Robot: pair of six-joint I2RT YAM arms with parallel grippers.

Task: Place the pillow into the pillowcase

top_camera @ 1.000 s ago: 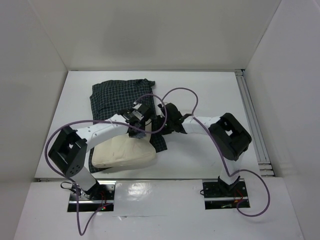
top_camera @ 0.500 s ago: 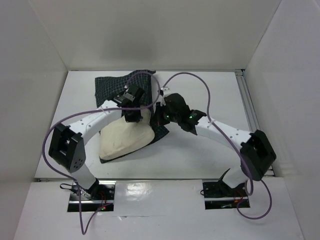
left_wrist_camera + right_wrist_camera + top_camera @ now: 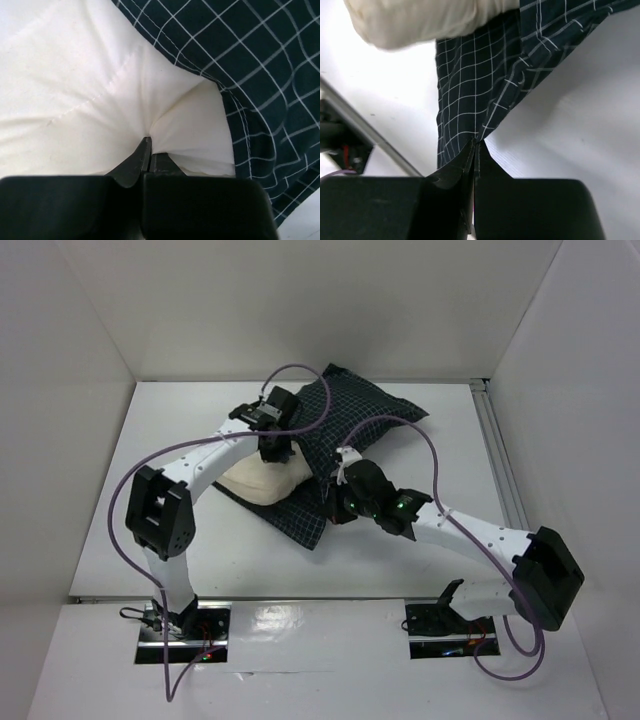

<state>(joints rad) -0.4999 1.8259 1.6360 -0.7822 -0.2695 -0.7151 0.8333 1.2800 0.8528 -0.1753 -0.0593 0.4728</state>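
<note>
The pillow [image 3: 258, 482] lies partly inside the pillowcase [image 3: 372, 412], its cream end sticking out of the pillowcase's open left side. The left gripper [image 3: 149, 150] is clenched on a pucker of pillow cloth just beside the pillowcase hem. The right gripper [image 3: 475, 146] pinches the pillowcase's near edge over the white table [image 3: 450, 520].
</note>
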